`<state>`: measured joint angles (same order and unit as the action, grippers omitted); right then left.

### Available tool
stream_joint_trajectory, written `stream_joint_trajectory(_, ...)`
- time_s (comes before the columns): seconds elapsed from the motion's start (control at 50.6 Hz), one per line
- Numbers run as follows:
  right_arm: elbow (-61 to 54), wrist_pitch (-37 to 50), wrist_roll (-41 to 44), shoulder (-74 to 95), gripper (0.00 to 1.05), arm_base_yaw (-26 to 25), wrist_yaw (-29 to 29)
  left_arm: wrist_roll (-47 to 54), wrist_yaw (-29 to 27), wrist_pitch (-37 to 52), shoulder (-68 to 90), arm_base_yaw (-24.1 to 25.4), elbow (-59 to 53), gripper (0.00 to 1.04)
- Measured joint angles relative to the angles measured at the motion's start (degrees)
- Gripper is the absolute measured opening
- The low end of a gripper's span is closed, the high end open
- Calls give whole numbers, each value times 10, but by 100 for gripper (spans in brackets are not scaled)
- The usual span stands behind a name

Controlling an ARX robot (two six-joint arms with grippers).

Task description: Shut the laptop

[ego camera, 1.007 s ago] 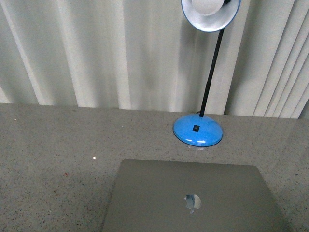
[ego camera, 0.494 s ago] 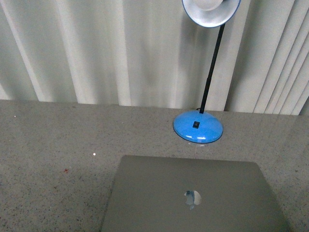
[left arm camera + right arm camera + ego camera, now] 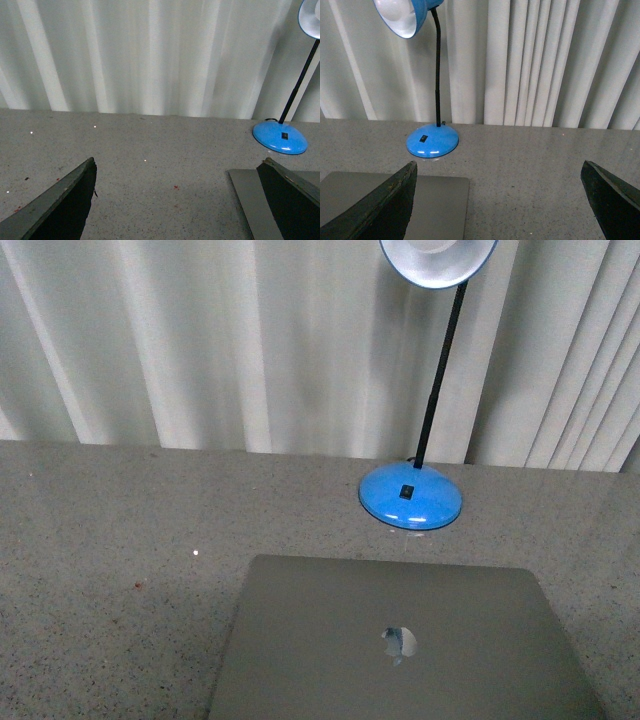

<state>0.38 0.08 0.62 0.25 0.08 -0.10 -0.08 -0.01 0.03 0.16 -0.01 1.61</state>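
Note:
The laptop [image 3: 400,645] lies flat and shut on the grey speckled table, its grey-silver lid up with the apple logo showing, at the near centre-right of the front view. A strip of its lid also shows in the left wrist view [image 3: 250,205] and a corner in the right wrist view [image 3: 437,200]. My left gripper [image 3: 180,200] is open and empty above the table, beside the laptop's edge. My right gripper [image 3: 500,200] is open and empty, with one finger over the lid's corner. Neither arm shows in the front view.
A blue desk lamp stands behind the laptop, its round base [image 3: 411,497] on the table and its shade [image 3: 436,258] overhead. White curtains [image 3: 200,340] hang along the table's far edge. Bare table [image 3: 110,570] spreads left of the laptop.
The front view has shifted slightly, so the table's far edge and the lamp sit a little higher in frame. The laptop lid stays flat and shut.

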Motion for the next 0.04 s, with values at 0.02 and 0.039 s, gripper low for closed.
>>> stream_joint_trajectory(0.02,0,0,0,0,97,0,0,0,0,0,0,0,0,98)
stream_joint_trajectory(0.039,0,0,0,0,97,0,0,0,0,0,0,0,0,98)
